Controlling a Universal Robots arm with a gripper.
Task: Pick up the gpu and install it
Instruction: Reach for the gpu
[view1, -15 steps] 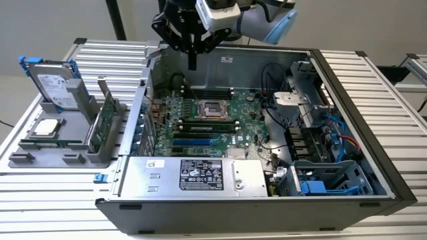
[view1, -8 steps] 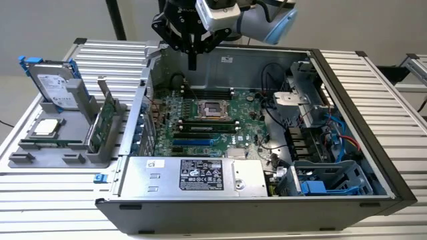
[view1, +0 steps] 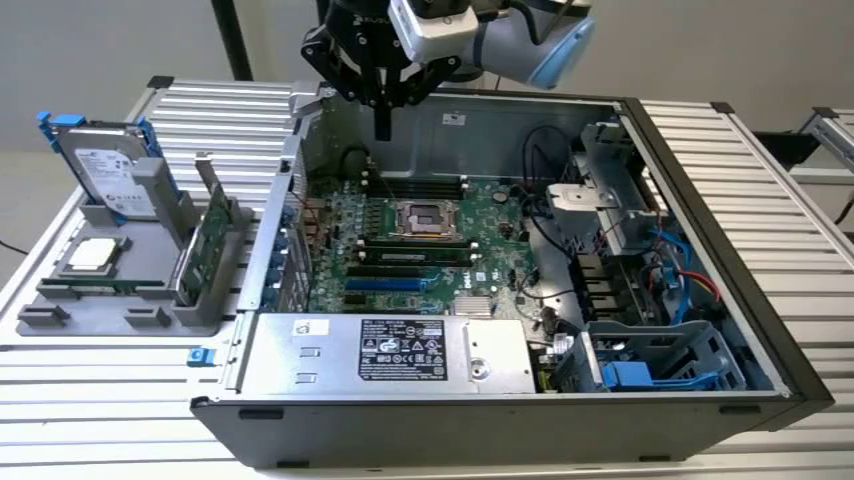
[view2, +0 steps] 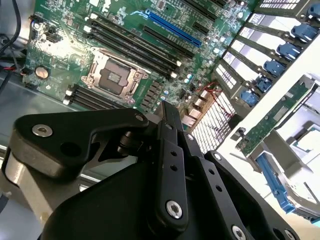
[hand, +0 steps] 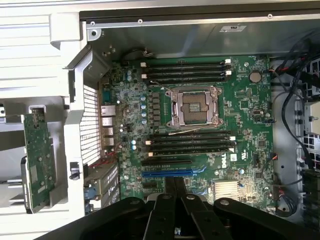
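Just one gpu upright, one gripper closed.

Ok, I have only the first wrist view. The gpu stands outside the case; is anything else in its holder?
Observer: Yes. In the exterior view a hard drive stands upright in the same grey holder, on the exterior view's left of the gpu.
Operator: Anything more?
Observer: A square processor chip lies flat beside the drive, nearer the camera.
Operator: And the gripper?
Observer: The gripper hangs above the open case, touching nothing.
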